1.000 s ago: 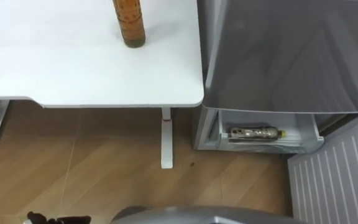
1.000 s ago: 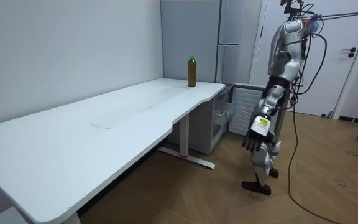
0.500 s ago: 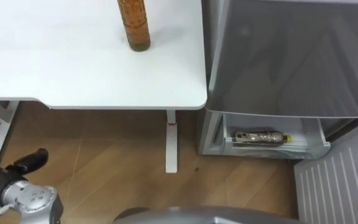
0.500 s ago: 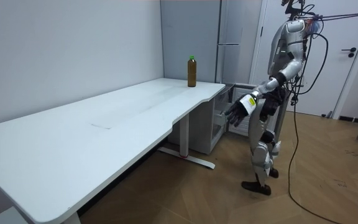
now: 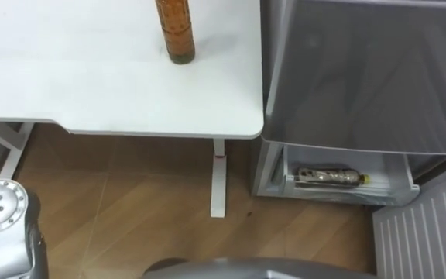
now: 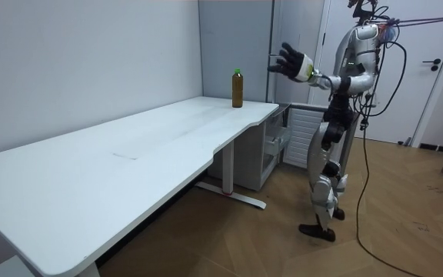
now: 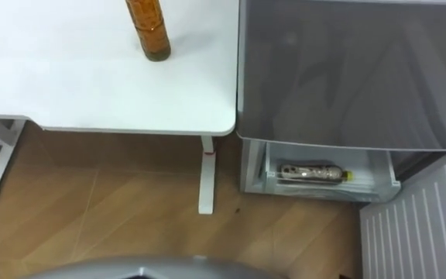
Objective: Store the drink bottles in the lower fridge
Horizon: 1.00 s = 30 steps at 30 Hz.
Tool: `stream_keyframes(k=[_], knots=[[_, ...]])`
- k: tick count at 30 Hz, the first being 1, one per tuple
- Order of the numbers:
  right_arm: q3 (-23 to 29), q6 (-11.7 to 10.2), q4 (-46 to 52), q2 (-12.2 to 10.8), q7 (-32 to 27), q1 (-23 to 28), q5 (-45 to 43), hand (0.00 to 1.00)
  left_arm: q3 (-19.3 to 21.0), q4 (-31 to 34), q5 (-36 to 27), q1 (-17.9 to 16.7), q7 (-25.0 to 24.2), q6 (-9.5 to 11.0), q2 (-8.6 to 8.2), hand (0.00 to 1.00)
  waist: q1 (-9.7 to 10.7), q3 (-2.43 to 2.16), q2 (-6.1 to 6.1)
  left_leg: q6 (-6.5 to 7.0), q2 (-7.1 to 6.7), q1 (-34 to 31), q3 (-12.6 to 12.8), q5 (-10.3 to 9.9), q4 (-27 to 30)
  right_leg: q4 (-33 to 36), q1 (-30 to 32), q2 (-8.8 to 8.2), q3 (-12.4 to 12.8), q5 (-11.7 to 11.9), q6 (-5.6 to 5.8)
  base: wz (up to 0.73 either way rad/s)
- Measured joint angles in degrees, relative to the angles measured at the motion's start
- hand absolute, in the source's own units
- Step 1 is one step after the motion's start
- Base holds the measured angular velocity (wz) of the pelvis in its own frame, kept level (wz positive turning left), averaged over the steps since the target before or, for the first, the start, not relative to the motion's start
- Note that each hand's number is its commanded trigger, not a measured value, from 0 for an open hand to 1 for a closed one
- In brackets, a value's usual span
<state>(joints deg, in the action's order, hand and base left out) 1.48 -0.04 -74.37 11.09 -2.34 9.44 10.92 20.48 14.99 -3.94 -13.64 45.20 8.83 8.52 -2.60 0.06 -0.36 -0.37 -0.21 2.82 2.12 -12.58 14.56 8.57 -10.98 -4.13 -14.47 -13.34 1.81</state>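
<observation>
One bottle [image 5: 175, 35] on white table [image 5: 91, 85], second bottle [image 5: 329, 177] in fridge drawer [image 5: 397, 164] — left robot hand [image 6: 289, 60] raised, spread, empty.

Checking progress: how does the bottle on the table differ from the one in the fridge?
The table bottle stands upright on the table; the fridge bottle lies on its side in the lower fridge. The table bottle's cap is green, the fridge bottle's yellow.

We find bench [image 5: 91, 85] top bare around upright bottle [image 5: 175, 31]: open approach from front edge. Lower fridge drawer [image 5: 389, 174] stands open, lying bottle [image 5: 329, 177] along its floor. Bench leg [image 5: 218, 182] just left of it; ribbed door panel [image 5: 432, 232] flanks right.
</observation>
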Motion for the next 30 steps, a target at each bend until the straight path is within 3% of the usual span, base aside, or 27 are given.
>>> stream_keyframes(k=[5,9,11,15,19,25,29,30], knots=[[-0.2,-1.0,-1.4,0.0,0.6,0.5,-8.1,0.0,0.0,4.6,0.1,3.7,-4.2,0.6,0.58,0.0,0.8,0.07,0.28,0.0,0.01,-0.1,0.3,0.0,0.1,0.1,0.0,-0.01,0.1,0.0,0.0,0.0],[-0.2,0.2,-1.8,0.0,0.9,0.4,-11.9,0.0,-0.5,7.4,-1.6,7.1,-8.9,0.6,1.52,0.0,1.1,0.46,0.76,0.01,0.02,-0.1,0.3,0.0,-0.1,0.1,0.3,-0.01,0.3,0.0,0.0,0.0],[-0.3,0.9,-0.9,0.0,1.4,0.2,-13.9,0.0,-0.6,7.4,-2.1,8.3,-10.9,0.6,1.86,0.0,1.0,0.32,0.87,0.01,0.05,-0.1,0.5,0.0,-0.3,0.1,0.5,0.01,0.4,0.0,0.0,-0.06],[-0.2,1.5,0.8,-0.1,1.9,-0.8,-15.1,0.0,-2.9,7.4,-9.2,9.3,-15.0,0.1,1.89,0.0,1.3,0.23,0.98,0.02,0.05,0.1,1.0,0.0,-0.3,0.3,0.6,-0.06,0.8,0.0,0.0,-0.05],[-0.2,1.6,1.5,-0.2,1.8,-2.8,-15.9,0.0,-3.4,6.8,-14.5,9.4,-18.2,-1.4,1.88,0.0,2.4,0.5,0.4,0.02,0.07,0.4,1.3,0.0,-0.5,0.4,0.7,-0.07,1.4,0.0,0.0,-0.07],[0.4,1.6,2.1,-1.1,1.9,-3.2,-15.9,0.0,-3.8,2.8,-14.6,11.6,-21.8,-3.4,1.88,0.0,2.9,0.53,-0.27,0.02,0.3,0.7,1.8,0.0,-0.7,0.5,0.9,0.03,2.1,0.1,-0.06,-0.06],[1.5,1.6,2.1,-1.6,1.9,-3.5,-15.7,0.0,-3.9,1.6,-14.7,12.5,-24.5,-4.8,1.88,0.0,4.2,0.61,-0.1,0.02,0.36,0.7,1.8,0.0,-0.7,1.1,1.0,0.04,2.1,0.1,-0.06,0.0],[2.1,1.6,2.1,-1.6,1.9,-3.5,-15.4,0.0,-4.2,0.6,-14.7,13.4,-25.4,-4.8,1.88,0.0,4.4,0.78,0.43,0.02,0.37,0.7,1.8,0.0,-0.6,1.1,1.0,0.06,2.2,0.1,-0.06,0.0]])
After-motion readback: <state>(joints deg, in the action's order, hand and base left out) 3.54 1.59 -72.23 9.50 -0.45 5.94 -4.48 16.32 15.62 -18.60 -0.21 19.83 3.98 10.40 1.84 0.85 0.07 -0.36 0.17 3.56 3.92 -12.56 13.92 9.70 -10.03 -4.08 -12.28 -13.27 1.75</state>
